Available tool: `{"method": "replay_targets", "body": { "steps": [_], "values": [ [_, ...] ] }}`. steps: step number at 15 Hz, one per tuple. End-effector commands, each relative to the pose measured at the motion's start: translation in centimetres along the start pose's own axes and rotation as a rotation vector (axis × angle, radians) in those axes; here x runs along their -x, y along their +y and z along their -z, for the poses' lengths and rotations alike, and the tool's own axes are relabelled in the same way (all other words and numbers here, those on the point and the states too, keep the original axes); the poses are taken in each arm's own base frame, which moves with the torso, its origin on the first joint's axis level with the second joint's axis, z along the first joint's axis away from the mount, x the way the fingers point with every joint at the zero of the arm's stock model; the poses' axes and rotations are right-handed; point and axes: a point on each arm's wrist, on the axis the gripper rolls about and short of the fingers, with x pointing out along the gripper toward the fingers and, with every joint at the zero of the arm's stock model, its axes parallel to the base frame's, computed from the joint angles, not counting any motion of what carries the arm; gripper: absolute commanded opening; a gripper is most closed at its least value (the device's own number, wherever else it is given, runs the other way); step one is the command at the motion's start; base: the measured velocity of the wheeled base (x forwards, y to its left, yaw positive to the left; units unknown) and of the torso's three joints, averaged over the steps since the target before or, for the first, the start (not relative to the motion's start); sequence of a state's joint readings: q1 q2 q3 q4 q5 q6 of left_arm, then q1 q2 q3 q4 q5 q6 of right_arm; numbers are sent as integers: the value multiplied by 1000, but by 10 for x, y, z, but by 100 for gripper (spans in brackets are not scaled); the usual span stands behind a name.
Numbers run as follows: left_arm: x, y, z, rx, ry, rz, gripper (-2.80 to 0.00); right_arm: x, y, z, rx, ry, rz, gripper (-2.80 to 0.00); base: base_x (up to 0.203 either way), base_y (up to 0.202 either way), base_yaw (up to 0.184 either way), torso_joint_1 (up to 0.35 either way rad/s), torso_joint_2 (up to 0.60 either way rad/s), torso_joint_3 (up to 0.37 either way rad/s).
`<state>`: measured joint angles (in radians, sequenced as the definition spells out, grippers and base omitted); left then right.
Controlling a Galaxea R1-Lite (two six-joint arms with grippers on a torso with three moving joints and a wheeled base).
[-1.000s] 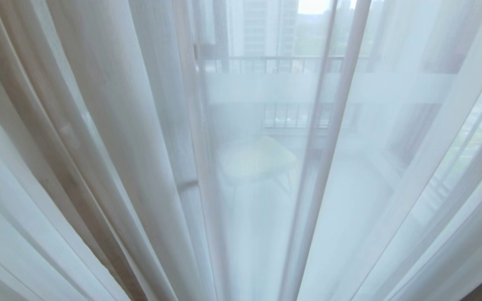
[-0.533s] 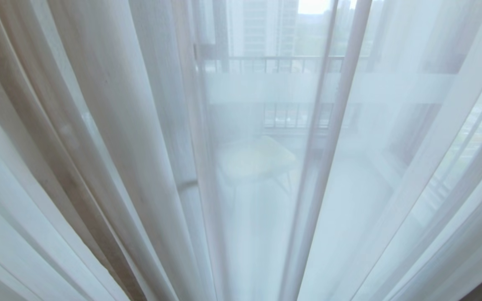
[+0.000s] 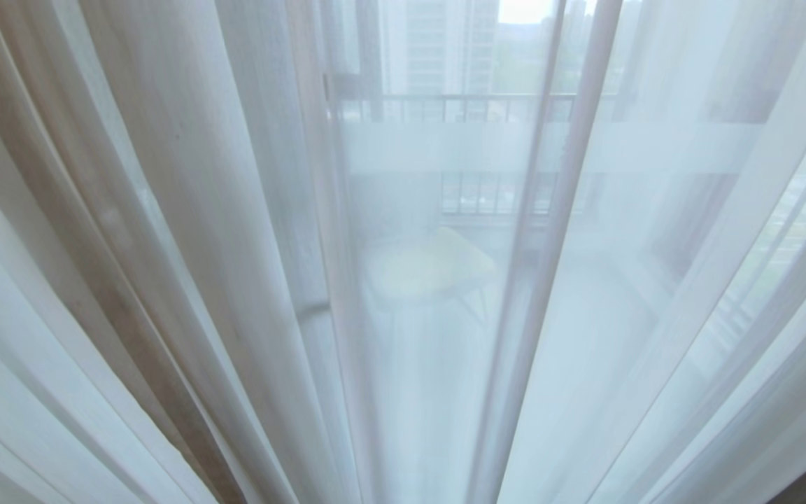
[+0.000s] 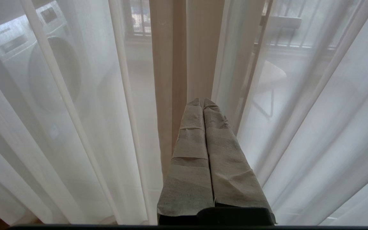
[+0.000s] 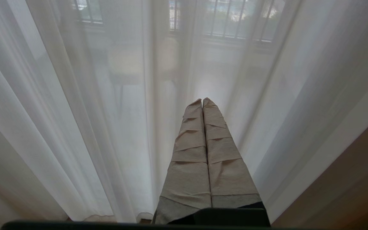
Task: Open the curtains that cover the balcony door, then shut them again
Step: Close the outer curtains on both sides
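Sheer white curtains [image 3: 186, 210] hang shut across the whole head view in long folds. Through them shows the balcony door [image 3: 438, 147], with its frosted white band and a dark frame. Neither gripper appears in the head view. In the left wrist view my left gripper [image 4: 202, 101] is shut and holds nothing, its tape-wrapped fingers pointing at the curtains [image 4: 75, 127] near a beige fold [image 4: 171, 64]. My right gripper [image 5: 202, 99] is likewise shut and holds nothing, just short of the curtains [image 5: 59, 111].
Behind the sheers a pale stool [image 3: 427, 269] stands on the balcony before a barred railing [image 3: 459, 106]. A washing machine [image 4: 37, 64] shows dimly in the left wrist view. Brown wooden floor [image 5: 356, 191] lies beside the curtain's hem in the right wrist view.
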<state>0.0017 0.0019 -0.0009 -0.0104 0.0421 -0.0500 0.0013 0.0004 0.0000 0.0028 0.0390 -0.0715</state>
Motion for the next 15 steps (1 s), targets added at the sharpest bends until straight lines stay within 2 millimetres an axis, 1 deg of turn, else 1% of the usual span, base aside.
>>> {"method": "replay_targets", "body": {
  "steps": [1, 11, 15],
  "values": [
    [0, 0, 0, 1, -2, -1, -280, 0, 0, 0, 1, 0, -1, -280, 0, 0, 0, 0, 0, 0],
    [0, 0, 0, 1, -1, -2, -280, 0, 0, 0, 1, 0, -1, -280, 0, 0, 0, 0, 0, 0],
    [0, 0, 0, 1, -1, -1, -280, 0, 0, 0, 1, 0, -1, -280, 1, -165, 1, 2, 1, 3]
  ]
}}
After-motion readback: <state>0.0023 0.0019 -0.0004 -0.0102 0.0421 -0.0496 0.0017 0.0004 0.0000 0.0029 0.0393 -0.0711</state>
